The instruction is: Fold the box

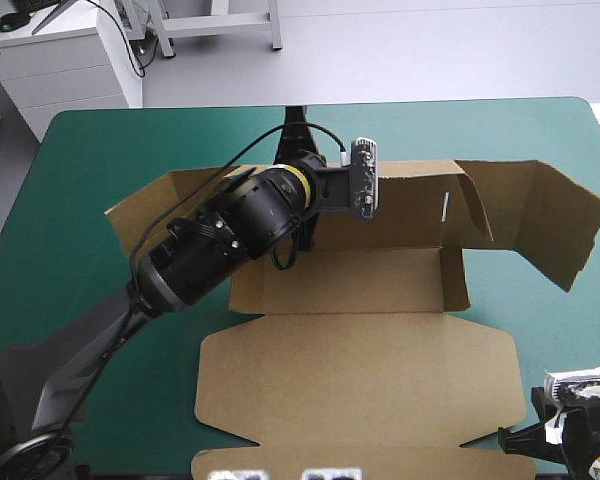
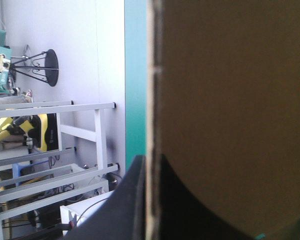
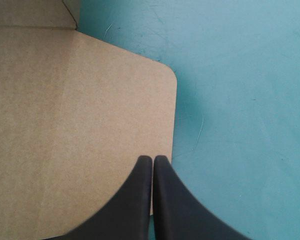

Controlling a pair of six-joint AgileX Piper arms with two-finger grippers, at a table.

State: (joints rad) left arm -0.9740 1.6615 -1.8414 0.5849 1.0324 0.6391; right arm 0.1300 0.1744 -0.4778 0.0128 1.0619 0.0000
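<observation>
Two left fingers (image 2: pixel 122 210) clamping box (image 1: pixel 360 340) far-wall edge, lid flat

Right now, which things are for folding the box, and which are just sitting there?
For the job: box, left end effector pinching its far wall, right end effector, shut, above the lid's corner.
Just there: teal-green cover underneath.

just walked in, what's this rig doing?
Box folding, midway. The left jaws are shut on the far wall of the brown box, the board's edge between them. The side flaps stand partly raised; the lid lies flat toward the near edge. The right jaws are shut, holding nothing, over the lid's rounded corner.
</observation>
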